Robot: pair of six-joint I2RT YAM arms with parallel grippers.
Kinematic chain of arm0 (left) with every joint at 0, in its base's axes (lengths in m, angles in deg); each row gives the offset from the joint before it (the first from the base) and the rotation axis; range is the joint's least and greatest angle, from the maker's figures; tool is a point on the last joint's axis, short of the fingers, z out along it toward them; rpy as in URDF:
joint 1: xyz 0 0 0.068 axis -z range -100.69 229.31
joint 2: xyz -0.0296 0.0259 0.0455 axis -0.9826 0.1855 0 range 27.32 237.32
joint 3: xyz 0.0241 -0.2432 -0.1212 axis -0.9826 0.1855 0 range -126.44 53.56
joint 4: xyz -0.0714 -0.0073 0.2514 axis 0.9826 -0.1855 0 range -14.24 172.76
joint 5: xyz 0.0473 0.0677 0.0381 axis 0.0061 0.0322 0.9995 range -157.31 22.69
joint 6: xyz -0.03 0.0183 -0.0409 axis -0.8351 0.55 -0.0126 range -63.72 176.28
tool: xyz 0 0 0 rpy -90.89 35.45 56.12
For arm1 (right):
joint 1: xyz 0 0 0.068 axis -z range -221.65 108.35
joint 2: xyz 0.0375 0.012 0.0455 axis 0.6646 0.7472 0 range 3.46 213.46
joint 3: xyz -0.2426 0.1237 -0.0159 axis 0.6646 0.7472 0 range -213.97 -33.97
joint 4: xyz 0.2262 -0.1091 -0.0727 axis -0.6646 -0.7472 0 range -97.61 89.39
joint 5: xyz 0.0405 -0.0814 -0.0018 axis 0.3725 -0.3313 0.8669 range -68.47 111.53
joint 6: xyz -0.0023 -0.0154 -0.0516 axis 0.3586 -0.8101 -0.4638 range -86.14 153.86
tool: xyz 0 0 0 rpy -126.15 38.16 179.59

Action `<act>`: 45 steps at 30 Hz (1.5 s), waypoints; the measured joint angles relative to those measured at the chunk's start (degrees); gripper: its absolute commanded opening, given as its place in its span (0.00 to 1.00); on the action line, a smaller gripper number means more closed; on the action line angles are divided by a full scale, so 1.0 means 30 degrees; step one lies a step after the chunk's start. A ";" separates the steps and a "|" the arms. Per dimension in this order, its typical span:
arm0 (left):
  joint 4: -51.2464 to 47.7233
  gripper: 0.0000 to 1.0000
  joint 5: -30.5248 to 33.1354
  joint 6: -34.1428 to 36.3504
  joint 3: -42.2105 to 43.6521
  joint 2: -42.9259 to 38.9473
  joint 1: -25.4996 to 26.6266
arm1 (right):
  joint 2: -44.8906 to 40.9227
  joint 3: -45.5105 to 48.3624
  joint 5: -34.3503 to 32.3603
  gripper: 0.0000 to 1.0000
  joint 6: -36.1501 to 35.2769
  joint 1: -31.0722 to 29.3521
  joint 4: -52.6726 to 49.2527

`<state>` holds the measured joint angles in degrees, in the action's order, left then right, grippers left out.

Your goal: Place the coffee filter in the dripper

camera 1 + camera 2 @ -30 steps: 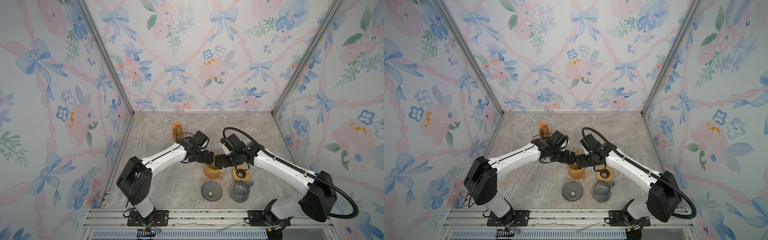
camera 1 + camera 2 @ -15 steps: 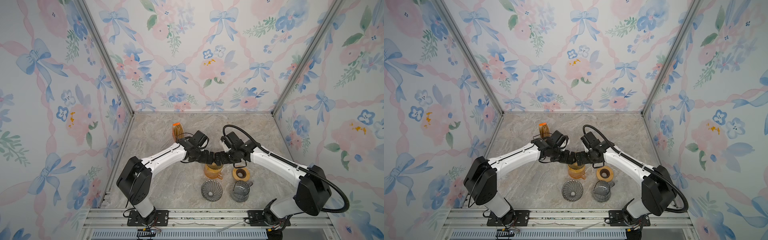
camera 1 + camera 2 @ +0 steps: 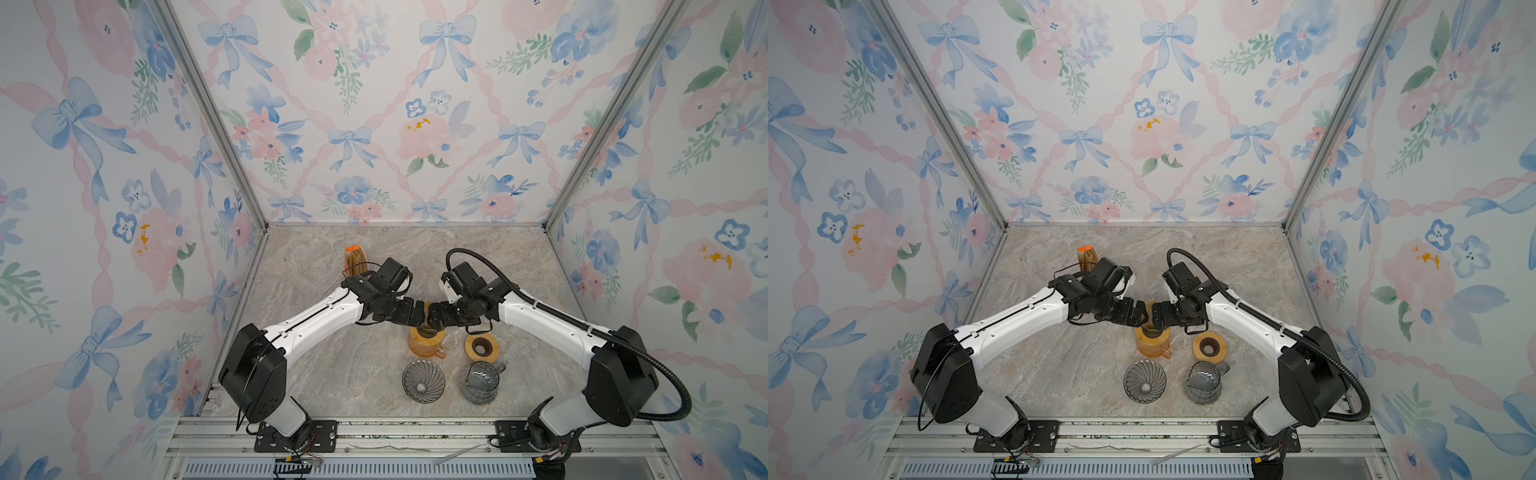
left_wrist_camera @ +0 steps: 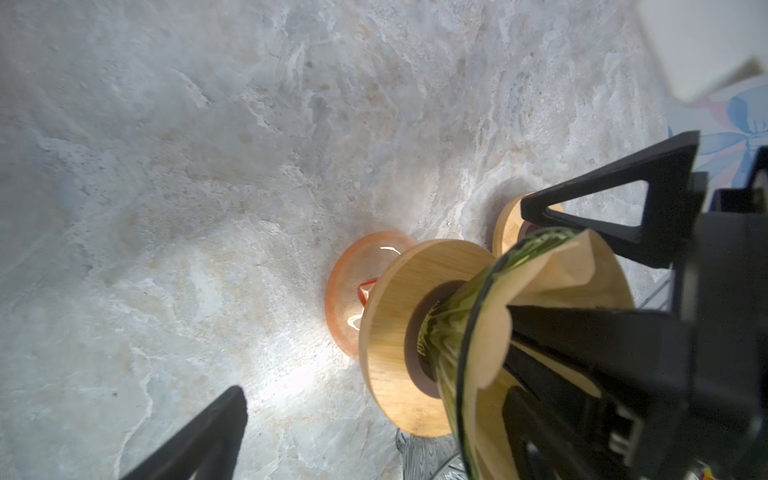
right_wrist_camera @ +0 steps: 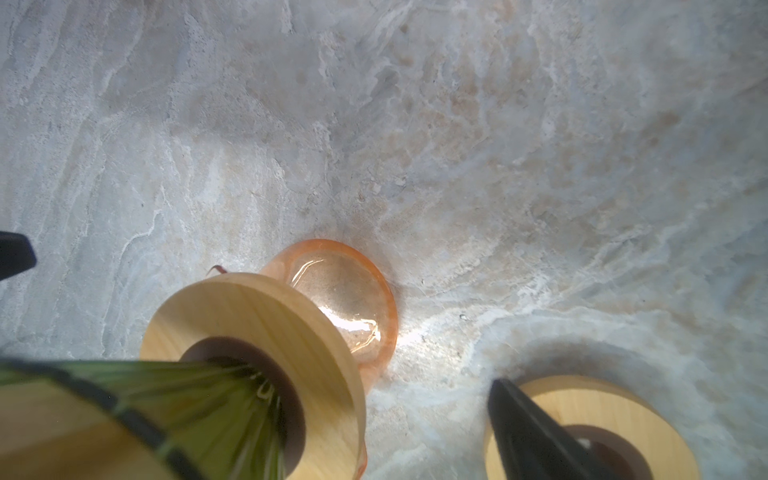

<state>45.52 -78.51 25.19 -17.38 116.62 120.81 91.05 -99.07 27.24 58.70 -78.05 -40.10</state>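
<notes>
Right hand (image 3: 434,316) has shifted slightly at green dripper (image 4: 446,332); left hand (image 3: 417,313) unmoved. Both hands spread, gripping nothing. Coffee filter (image 4: 557,270) sits inside dripper atop orange carafe (image 3: 426,348). Filter stand (image 3: 354,259) at 11 o'clock, behind.

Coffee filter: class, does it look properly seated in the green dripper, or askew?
Askew: the coffee filter sits creased and uneven in the green dripper, one flap poking past its rim.

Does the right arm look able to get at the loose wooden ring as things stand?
Probably yes: the wooden ring lies uncovered right beside the open right gripper, with nothing between them.
</notes>
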 measured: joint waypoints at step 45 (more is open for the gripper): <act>-0.0131 0.98 0.0816 0.0189 0.0109 0.0481 -0.0095 | 0.0685 -0.0197 0.1319 0.96 -0.0444 0.0124 -0.0947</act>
<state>45.13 -76.06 25.76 -17.05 118.06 120.52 93.10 -99.67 31.20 57.37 -77.68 -42.94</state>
